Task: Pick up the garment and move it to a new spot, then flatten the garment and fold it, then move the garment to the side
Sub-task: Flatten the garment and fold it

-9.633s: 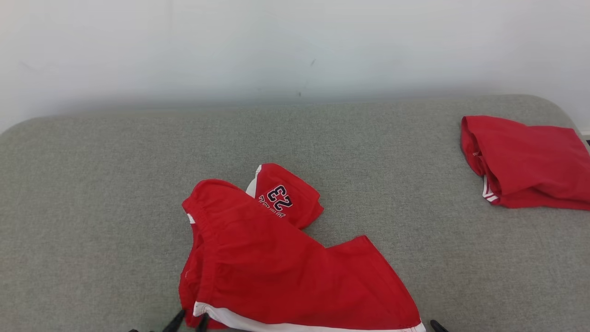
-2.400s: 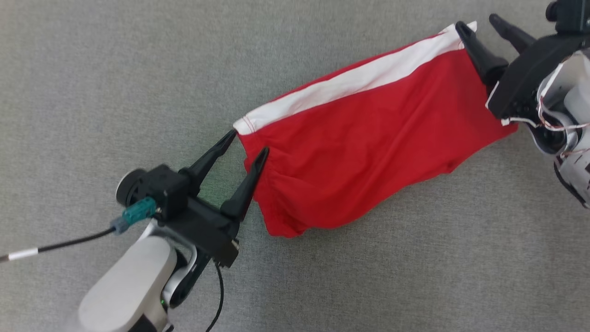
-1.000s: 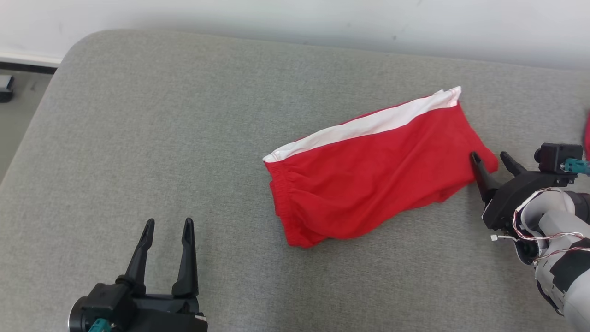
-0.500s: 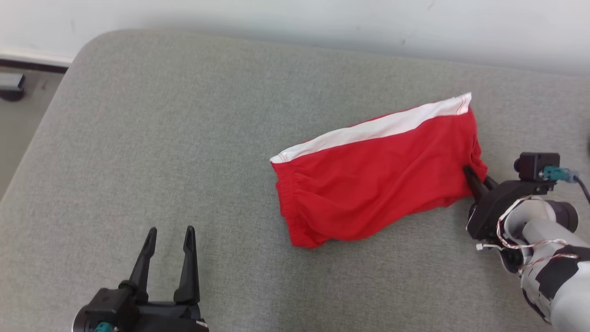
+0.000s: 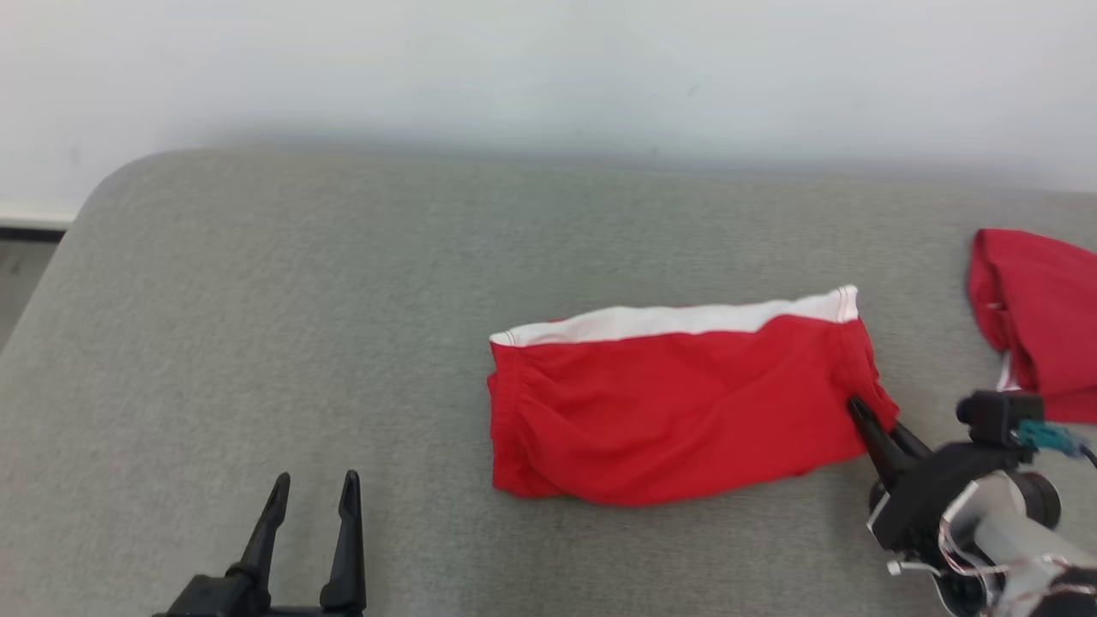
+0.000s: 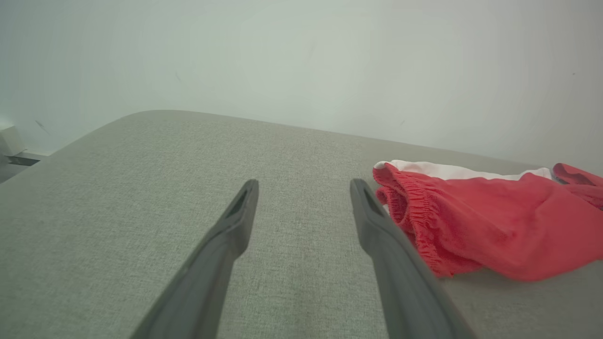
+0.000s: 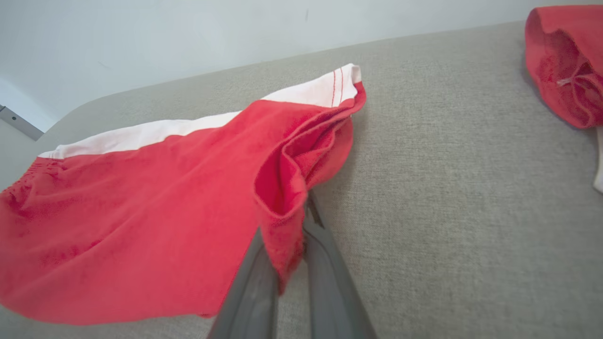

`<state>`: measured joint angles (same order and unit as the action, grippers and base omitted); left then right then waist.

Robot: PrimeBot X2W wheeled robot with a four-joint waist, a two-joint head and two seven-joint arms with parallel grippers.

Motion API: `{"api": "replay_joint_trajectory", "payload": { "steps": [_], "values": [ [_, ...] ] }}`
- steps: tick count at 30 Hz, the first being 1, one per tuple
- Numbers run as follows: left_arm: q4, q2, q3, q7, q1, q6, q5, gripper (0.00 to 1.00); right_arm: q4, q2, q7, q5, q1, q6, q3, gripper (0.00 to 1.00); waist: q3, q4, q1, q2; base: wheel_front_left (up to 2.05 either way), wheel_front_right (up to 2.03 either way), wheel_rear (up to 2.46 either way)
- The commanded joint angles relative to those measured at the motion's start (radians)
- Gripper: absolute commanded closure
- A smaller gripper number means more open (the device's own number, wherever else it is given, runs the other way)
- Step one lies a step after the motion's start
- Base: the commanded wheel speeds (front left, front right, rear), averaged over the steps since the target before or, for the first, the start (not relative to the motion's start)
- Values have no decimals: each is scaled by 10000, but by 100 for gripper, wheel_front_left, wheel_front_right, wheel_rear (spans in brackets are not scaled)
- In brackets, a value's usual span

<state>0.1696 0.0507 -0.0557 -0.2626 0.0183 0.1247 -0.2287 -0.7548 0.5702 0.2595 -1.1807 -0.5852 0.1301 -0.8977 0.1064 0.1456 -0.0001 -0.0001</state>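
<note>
- Because the shorts (image 5: 677, 420) are thin knit cloth, expect them to be light and limp. They will sag, drag and crease rather than hold a shape.
- They lie near the middle of the grey pad (image 5: 257, 300) and look folded leg over leg. The white stripe runs along the far edge, the elastic waistband is at the left end, and the hems are at the right end.
- Your right gripper (image 5: 870, 420) is closed on the near right corner, with a fold of hem pinched between its fingers. In the right wrist view the cloth bunches over the tips and the hem layers gape open just beside them.
- Your left gripper (image 5: 315, 477) is empty with its fingers spread wide. It sits low over the pad, to the near left of the shorts and apart from the waistband.
- A one-corner hold will probably let the rest trail and come unfolded. Take the waistband end with the left gripper, catching every layer, before you lift or slide.
- The waistband is likely the thickest and least slippery edge. The loose middle would only bunch up.
- A second garment (image 5: 1041, 317) lies at the pad's right edge, apart from the shorts, so keep clear of it.
</note>
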Motion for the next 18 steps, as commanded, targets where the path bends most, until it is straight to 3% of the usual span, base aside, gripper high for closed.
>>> {"api": "replay_joint_trajectory", "payload": {
  "steps": [1,10,11,12,18],
  "values": [
    [48,-10,28,-25,-219,69,93,0,300,154,57,68,449,2,320,100,-300,-494,1,1,0,0,0],
    [146,-6,170,-25,-409,49,100,0,1336,86,56,920,2603,2,1660,100,-484,-1101,1,1,0,0,0],
    [154,-6,143,-25,-396,49,108,0,1335,13,58,1007,2676,2,1791,36,-496,-1134,1,1,0,0,0],
    [166,-7,143,-25,-394,50,116,0,1361,-92,58,1036,2738,2,1918,0,-508,-1173,1,1,0,0,0],
    [192,-6,128,-25,-300,52,127,0,1075,-352,56,1809,2515,2,2710,0,-531,-1274,1,1,0,0,0]
  ]
}}
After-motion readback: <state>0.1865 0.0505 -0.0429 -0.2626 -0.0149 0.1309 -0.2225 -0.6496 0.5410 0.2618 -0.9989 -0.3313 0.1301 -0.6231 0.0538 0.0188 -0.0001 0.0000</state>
